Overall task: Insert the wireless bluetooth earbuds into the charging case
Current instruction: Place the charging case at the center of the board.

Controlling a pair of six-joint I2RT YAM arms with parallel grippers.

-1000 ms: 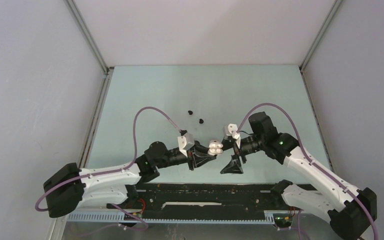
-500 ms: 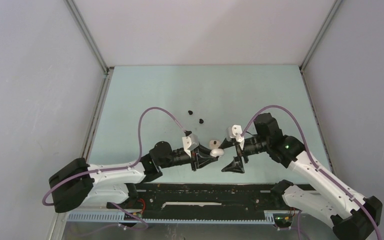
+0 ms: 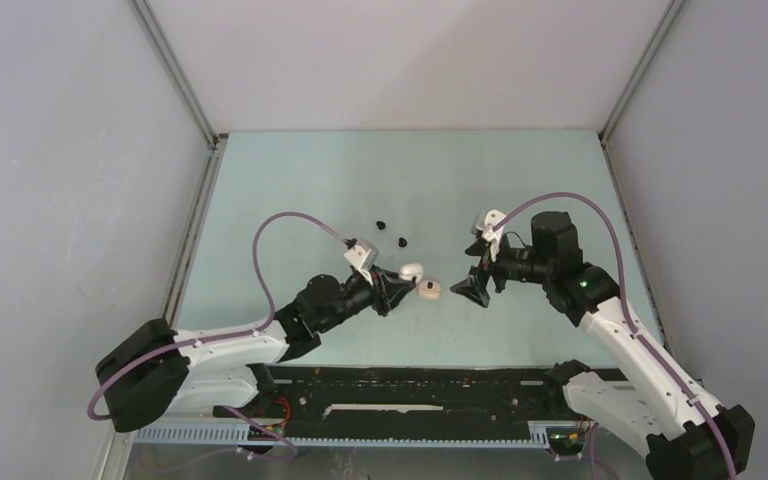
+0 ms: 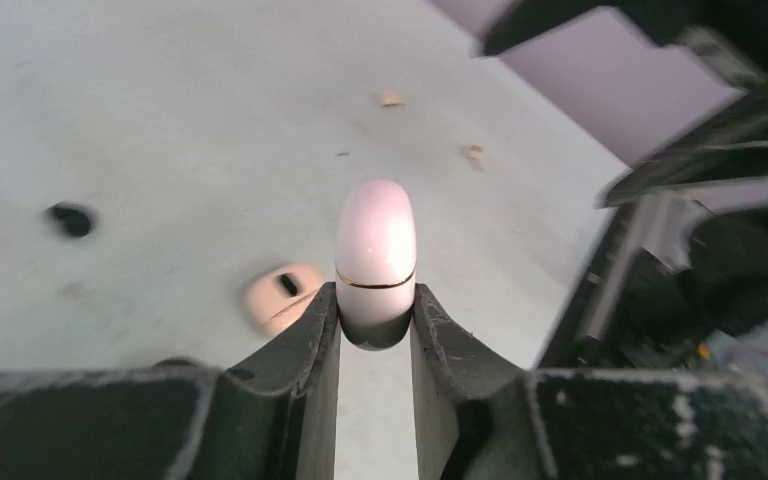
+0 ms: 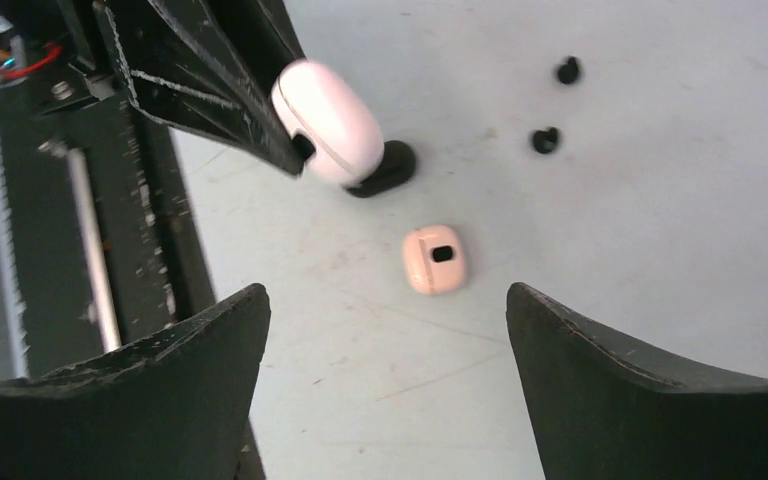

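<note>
Grey-white walls (image 3: 80,150) close in a pale green bench (image 3: 290,180), with a black rail (image 3: 410,385) along its near edge where both arms are bolted.

The left arm (image 3: 230,345) reaches toward the middle of the bench. Its jaws are nearly shut, pinching one end of a white case (image 4: 375,250). The case sticks straight out past the fingertips with its lid down, and a thin seam line runs round its body. No lettering shows on it.

A cream case (image 5: 434,258) lies flat on the bench just beside the white one, between the two arms and touching neither set of jaws. It has a small dark rectangular mark on top, which is too small to read as a logo or a port.

The right arm (image 3: 610,330) comes in from the other side. Its jaws are spread wide and hold nothing, and they face the cream case from near by.

Two black buds (image 3: 381,223) (image 3: 401,241) lie loose on the bench farther back, near each other but apart, well clear of both cases.

In the left wrist view, two tan specks (image 4: 392,98) (image 4: 474,152) sit beyond the white case. I cannot tell what they are.
</note>
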